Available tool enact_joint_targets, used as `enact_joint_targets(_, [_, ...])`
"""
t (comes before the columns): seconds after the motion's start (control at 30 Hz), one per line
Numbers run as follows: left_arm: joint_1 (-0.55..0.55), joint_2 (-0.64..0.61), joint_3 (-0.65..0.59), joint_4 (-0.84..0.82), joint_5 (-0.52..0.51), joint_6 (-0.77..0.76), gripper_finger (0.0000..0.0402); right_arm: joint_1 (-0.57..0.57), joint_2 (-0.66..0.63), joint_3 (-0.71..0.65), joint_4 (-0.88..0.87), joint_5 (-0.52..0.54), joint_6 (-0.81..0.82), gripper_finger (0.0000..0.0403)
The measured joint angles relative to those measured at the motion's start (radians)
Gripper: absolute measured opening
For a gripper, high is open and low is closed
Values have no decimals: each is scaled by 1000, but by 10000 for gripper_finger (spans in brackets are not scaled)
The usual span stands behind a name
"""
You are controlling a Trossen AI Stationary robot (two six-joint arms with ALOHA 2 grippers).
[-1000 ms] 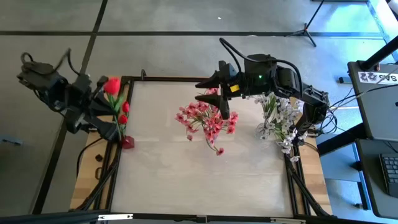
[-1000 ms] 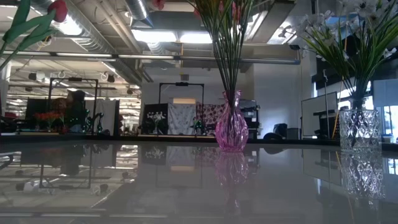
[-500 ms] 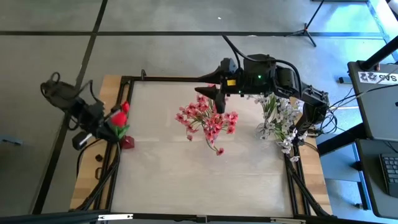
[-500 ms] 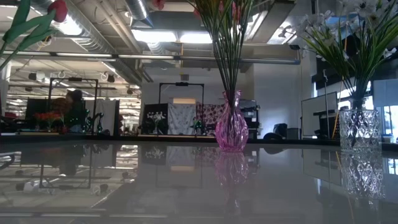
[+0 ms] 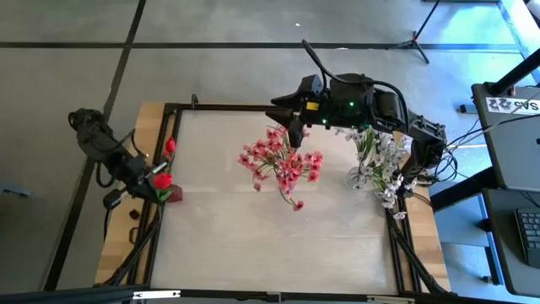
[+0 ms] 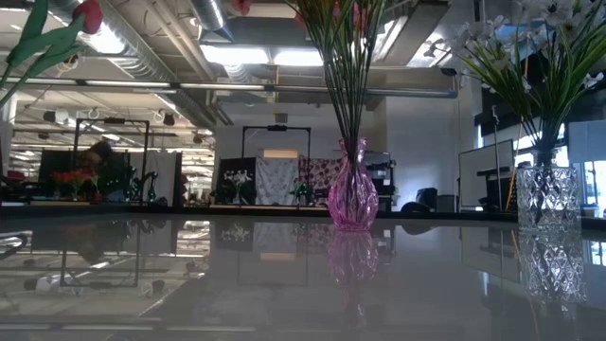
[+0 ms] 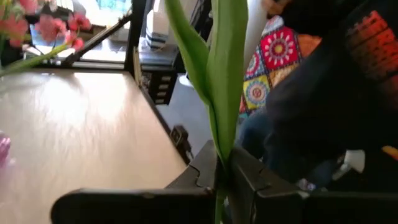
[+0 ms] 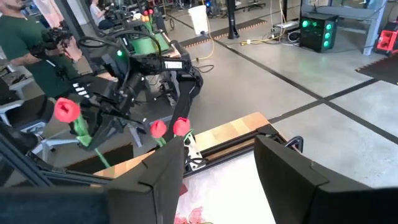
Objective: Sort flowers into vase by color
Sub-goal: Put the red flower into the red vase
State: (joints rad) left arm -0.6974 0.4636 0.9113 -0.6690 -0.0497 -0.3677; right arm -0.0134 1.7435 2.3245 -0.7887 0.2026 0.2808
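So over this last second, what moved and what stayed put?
The left gripper, shut on the red flower's stem, swung down the table's left edge toward the red vase, carrying the flower from upright and high to low beside the vase. The right gripper drew back slightly above the pink flowers, fingers apart, holding nothing. Pink flowers, white flowers and their vases stayed put.

A grey concrete floor, crossed by dark seams, is being seen around the pale worktop, which is being framed by a black rail and wooden edging. A desk with a keyboard is being shown at the right edge. Overhead, exposed ducts and bright ceiling lights are being seen above the glossy worktop surface. A green-lit computer case is being seen on the far floor.
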Motion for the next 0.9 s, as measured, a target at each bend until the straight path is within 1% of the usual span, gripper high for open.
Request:
enact_joint_targets(0.07, [-8,-35,11,-61,3,8,10,0,0,0,0,7,8,193])
enact_joint_targets(0.17, [-10,-106,17,-106,3,52,9,0,0,0,0,22,10,193])
enact_joint_targets(0.33, [-10,-224,17,-125,-4,151,8,0,0,0,-1,25,31,193])
enact_joint_targets(0.43, [-10,-273,17,-130,-4,206,8,0,0,0,-2,38,50,193])
enact_joint_targets(0.5, [-10,-295,17,-150,-4,240,7,1,0,0,-4,54,55,193])
enact_joint_targets(0.67, [-10,-337,17,-248,-11,248,7,1,0,0,-8,60,76,193])
enact_joint_targets(0.8, [-10,-355,17,-271,-23,277,8,1,10,0,-11,70,83,193])
enact_joint_targets(0.9, [-10,-356,18,-314,-79,289,8,1,18,0,-25,75,103,193])
